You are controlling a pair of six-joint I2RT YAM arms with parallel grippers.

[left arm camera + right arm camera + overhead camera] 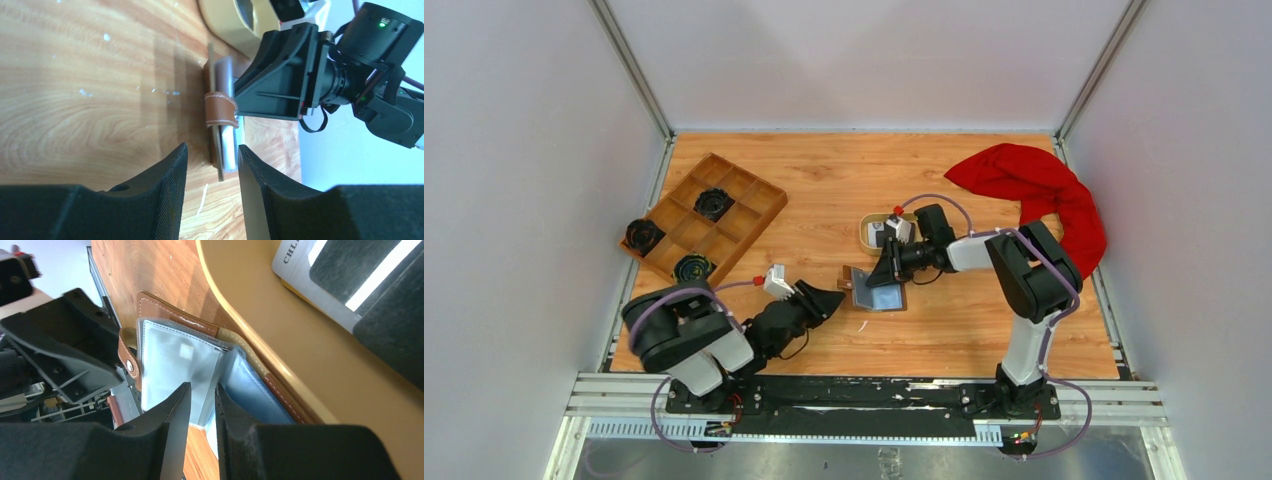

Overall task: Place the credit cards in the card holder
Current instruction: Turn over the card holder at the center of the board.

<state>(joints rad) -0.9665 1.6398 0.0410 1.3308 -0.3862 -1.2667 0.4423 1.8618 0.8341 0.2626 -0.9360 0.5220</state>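
- Catching the holder [882, 293] lying open on the table [824, 180], just in front of the dish [864, 230], between both grippers.
- Spotting a whitish-grey card [310, 285] inside that dish.
- Down over the clear sleeves [170, 360] with the right gripper [202, 390], jaws nearly together; cannot tell whether pinching one.
- Near the holder's strap side with the left gripper [212, 150], jaws spread, gripping nothing.

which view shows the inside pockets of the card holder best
Right wrist: the card holder lies open close up, grey pockets facing the lens. Top external shows it small, partly under the right gripper. Left wrist sees it edge-on, strap foremost.
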